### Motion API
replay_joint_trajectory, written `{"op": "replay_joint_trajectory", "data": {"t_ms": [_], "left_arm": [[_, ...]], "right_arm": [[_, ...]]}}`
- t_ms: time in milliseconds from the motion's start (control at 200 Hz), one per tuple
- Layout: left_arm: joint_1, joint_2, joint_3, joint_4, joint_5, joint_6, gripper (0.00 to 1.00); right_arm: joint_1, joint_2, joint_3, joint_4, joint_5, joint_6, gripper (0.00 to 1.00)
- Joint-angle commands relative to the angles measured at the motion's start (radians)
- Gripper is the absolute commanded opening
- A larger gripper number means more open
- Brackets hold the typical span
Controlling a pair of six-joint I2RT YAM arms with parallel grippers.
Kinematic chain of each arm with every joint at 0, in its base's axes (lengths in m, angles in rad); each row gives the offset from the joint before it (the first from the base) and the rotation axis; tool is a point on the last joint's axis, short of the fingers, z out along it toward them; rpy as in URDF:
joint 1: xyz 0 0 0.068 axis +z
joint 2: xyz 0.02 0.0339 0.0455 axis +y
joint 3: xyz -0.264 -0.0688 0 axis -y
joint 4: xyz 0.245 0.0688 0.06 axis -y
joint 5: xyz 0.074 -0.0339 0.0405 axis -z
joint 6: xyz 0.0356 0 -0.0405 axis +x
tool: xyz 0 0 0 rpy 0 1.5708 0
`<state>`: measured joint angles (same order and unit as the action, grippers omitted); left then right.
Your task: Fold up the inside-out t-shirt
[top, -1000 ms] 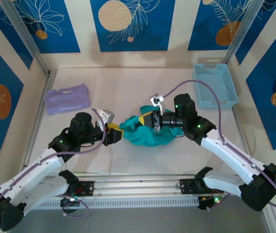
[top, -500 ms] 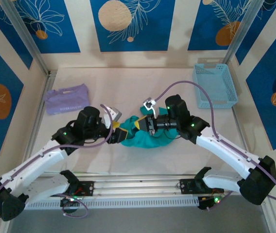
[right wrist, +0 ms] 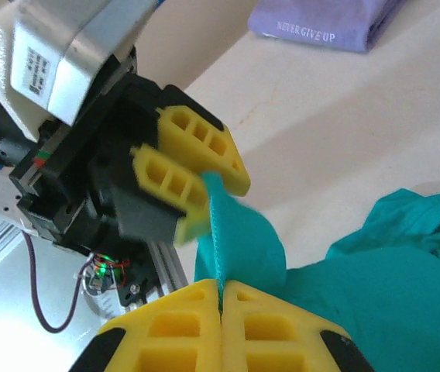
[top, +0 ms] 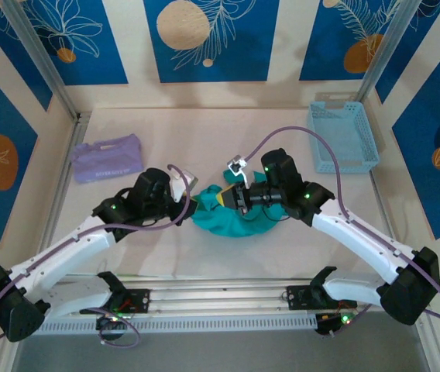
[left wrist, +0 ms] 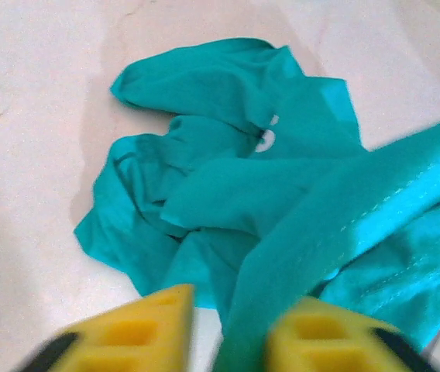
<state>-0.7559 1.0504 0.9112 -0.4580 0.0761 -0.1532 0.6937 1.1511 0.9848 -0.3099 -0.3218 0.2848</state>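
right gripper [right wrist: 221, 288] clamped on t-shirt [top: 232, 223] hem mid-table; left gripper [left wrist: 224, 325] straddles same hem, grip unclear. Thin bite could slip on pull-apart.

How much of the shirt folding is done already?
Barely started. Nothing is folded: the teal t-shirt lies crumpled in a heap. In hand: the right fingers pinch a strip of its edge, and the left fingers sit either side of that strip; whether they pinch yet is unclear. Remaining: spreading it flat, then every fold.
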Motion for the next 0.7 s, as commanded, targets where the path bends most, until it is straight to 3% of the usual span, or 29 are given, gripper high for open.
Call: {"op": "replay_joint_trajectory", "data": {"t_ms": [0,35,145,255,345,550,690], "left_arm": [[-0.007,-0.007,0.038,0.007,-0.054,-0.025,0.05],[-0.007,-0.010,0.037,0.024,-0.032,-0.035,0.00],[-0.008,-0.022,0.021,0.095,0.049,-0.098,0.00],[-0.007,-0.040,0.000,0.159,0.109,-0.170,0.00],[-0.007,-0.052,-0.016,0.200,0.150,-0.205,0.00],[-0.008,-0.034,-0.012,0.219,0.180,-0.238,0.00],[-0.011,-0.024,-0.002,0.212,0.180,-0.236,0.00]], "right_arm": [[0.006,0.000,0.055,-0.126,0.040,-0.119,0.00],[0.009,0.003,0.062,-0.153,0.071,-0.140,0.00],[0.044,0.026,0.092,-0.242,0.252,-0.176,0.06],[0.056,0.033,0.104,-0.278,0.447,-0.114,0.15],[0.064,0.030,0.101,-0.298,0.532,-0.078,0.19],[0.135,-0.008,0.068,-0.299,0.598,-0.059,0.31],[0.183,-0.086,0.015,-0.218,0.529,-0.028,0.41]]}}
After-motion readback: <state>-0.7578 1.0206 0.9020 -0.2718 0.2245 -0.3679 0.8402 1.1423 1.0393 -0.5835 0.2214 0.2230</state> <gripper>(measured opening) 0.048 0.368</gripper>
